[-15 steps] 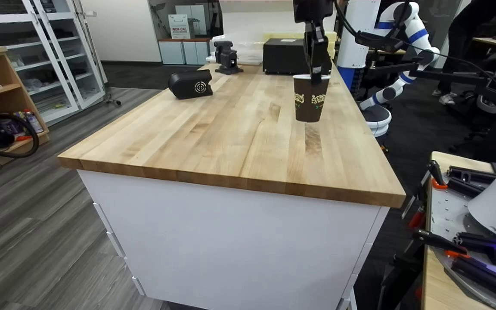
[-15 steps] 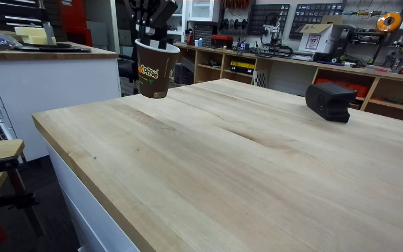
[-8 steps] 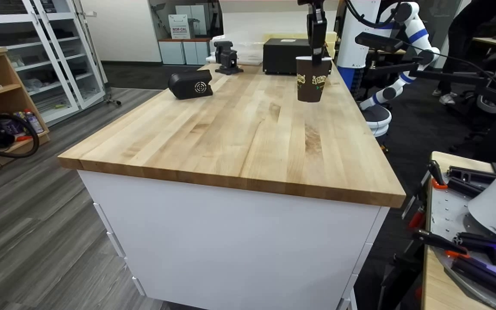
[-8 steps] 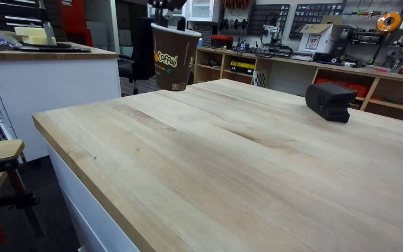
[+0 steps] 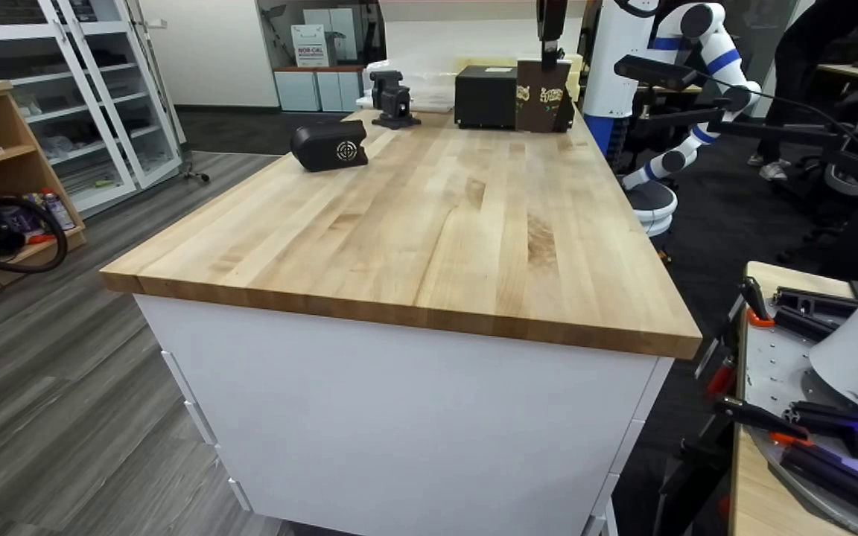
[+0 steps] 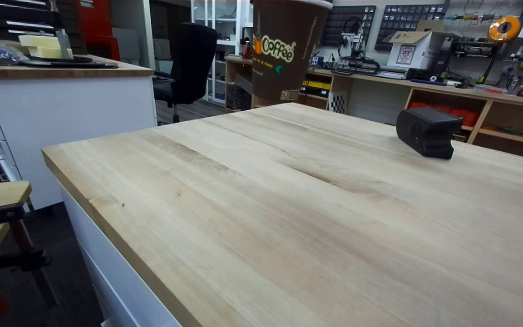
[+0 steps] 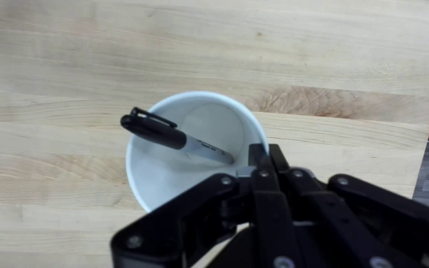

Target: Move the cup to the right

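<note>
Gripper (image 7: pixel 268 150): clamped on cup (image 7: pixel 216 124) rim | wrist view: cup mid-frame, left of grip | axis near upright, base clear of table (image 6: pixel 261 204)

The dark brown, tapering paper cup (image 6: pixel 284 59) has a smooth printed wall with little sheen; its white inside (image 7: pixel 214 121) looks smooth too. The slim, black-capped, grey-barrelled plastic marker (image 7: pixel 162 134) appears smooth. The black, jointed end effector (image 7: pixel 268 150) is matt, set with shiny metal screw heads (image 7: pixel 283 262). The pale, striped wooden bench (image 5: pixel 399 223) has a smooth, satin top with visible grain; the flat white cabinet panel (image 5: pixel 399 417) looks smooth, the black, rounded block (image 6: pixel 427 131) like matt plastic.
</note>
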You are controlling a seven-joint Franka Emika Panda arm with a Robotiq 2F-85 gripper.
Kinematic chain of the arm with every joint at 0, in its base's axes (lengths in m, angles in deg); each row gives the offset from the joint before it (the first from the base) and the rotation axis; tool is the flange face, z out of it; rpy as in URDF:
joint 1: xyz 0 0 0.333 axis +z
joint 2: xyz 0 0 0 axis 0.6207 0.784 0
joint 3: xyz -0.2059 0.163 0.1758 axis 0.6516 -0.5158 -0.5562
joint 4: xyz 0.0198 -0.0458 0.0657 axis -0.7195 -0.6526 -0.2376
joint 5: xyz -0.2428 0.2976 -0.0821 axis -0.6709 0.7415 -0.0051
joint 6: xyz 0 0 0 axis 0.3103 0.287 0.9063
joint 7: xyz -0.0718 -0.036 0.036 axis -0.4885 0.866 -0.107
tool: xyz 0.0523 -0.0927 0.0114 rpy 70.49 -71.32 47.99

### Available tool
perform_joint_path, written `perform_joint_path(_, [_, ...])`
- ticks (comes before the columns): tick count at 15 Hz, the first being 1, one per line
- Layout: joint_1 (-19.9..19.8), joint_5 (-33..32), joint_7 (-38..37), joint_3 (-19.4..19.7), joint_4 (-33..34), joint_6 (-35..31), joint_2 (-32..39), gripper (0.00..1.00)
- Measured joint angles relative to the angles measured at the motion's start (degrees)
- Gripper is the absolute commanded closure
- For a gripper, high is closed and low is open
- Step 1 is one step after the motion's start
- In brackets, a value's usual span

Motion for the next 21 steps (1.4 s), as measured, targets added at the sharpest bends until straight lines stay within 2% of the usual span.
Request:
perform_joint_path(6, [-3.53, 0.00, 7.41, 2.56, 9.87, 5.92, 5.02, 0.98])
perform_joint_path(15, [-8.09, 0.53, 17.47, 2.75, 25.69, 9.96, 16.62, 0.98])
perform_joint_path(21, [-10.49, 0.52, 21.64, 2.56, 34.88, 11.48, 23.91, 0.98])
